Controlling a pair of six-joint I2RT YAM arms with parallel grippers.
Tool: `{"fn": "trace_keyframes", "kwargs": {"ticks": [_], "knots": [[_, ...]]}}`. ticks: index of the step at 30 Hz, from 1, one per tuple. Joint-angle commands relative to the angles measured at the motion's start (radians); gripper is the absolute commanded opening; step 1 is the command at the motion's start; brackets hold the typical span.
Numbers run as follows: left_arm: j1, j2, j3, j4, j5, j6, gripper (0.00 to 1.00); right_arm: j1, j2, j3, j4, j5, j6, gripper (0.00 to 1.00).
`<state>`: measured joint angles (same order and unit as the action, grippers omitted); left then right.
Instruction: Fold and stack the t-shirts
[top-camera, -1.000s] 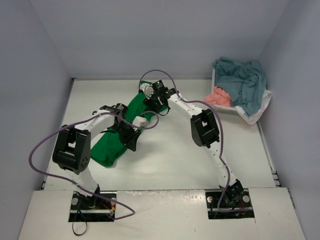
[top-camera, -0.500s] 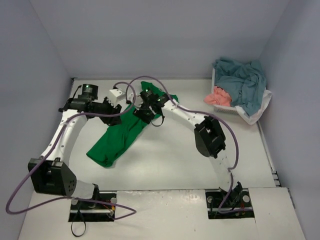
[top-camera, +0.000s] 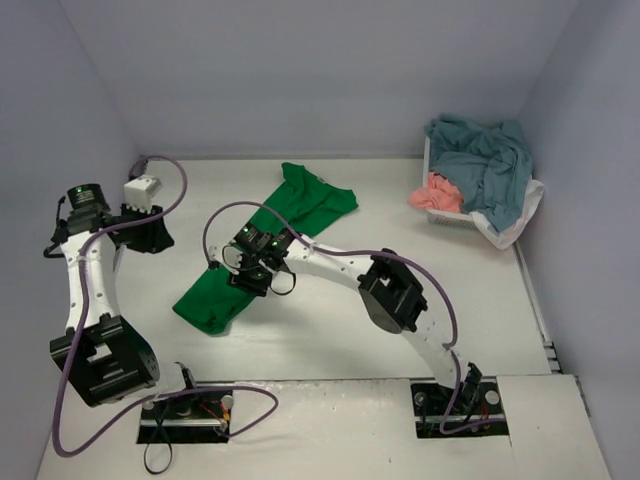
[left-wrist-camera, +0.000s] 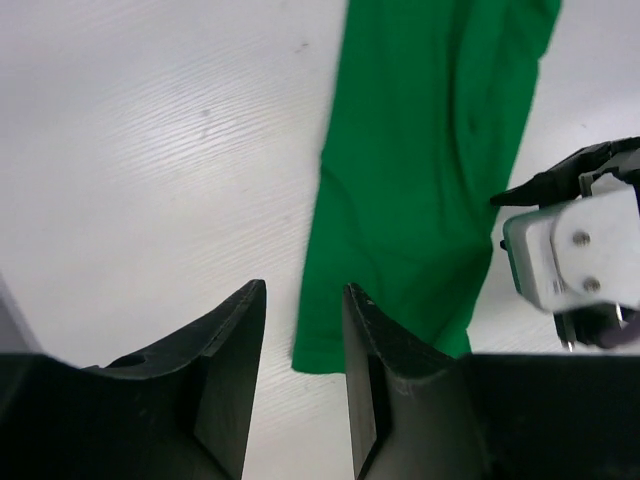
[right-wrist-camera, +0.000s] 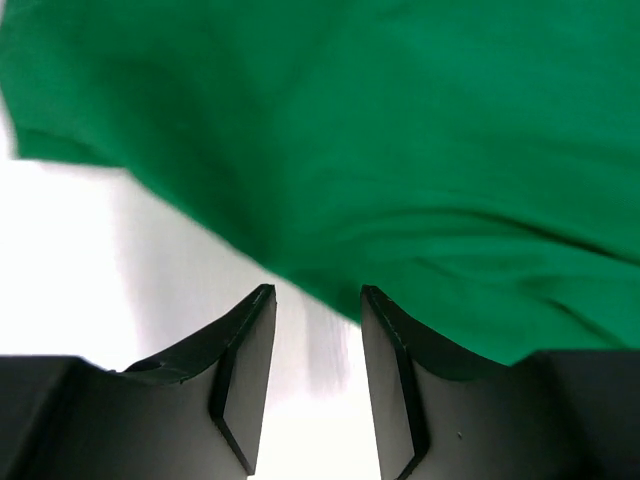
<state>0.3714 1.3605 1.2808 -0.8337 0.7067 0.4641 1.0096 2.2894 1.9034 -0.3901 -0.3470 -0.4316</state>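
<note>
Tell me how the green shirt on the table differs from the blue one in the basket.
The green shirt lies stretched out flat on the table; the blue shirt is crumpled in a heap. The green shirt lies by itself, while the blue shirt sits in the white basket together with a pink shirt. Both are plain-coloured cloth.

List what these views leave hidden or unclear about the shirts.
1. Top view: the right gripper covers the middle of the green t-shirt.
2. Right wrist view: that shirt is blurred and cut off by the top and side edges.
3. Top view: the teal t-shirt heaped on the basket hides how many lie beneath.
</note>
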Motion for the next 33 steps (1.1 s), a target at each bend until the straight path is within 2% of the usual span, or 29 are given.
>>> {"fn": "trace_keyframes", "kwargs": {"ticks": [1, 3, 8, 14, 18, 22, 33], "knots": [[0.099, -0.005, 0.057, 0.018, 0.083, 0.013, 0.31, -0.019, 0.033, 0.091, 0.007, -0.015, 0.002, 0.36], [0.124, 0.000, 0.064, 0.025, 0.099, 0.013, 0.31, -0.019, 0.039, 0.111, 0.016, -0.017, 0.008, 0.31], [0.149, 0.012, 0.048, 0.054, 0.102, -0.002, 0.31, -0.017, 0.073, 0.215, 0.017, -0.017, 0.016, 0.06], [0.153, 0.025, 0.002, 0.071, 0.105, 0.010, 0.31, -0.003, 0.044, 0.229, 0.016, -0.007, 0.010, 0.01], [0.156, 0.034, -0.012, 0.073, 0.115, 0.011, 0.31, -0.003, 0.045, 0.232, 0.017, -0.017, 0.014, 0.00], [0.159, 0.034, -0.024, 0.082, 0.128, 0.001, 0.31, -0.002, 0.084, 0.240, 0.016, -0.099, 0.027, 0.00], [0.161, 0.040, -0.090, 0.133, 0.142, -0.028, 0.31, 0.023, 0.209, 0.342, 0.023, -0.185, 0.071, 0.00]]}}
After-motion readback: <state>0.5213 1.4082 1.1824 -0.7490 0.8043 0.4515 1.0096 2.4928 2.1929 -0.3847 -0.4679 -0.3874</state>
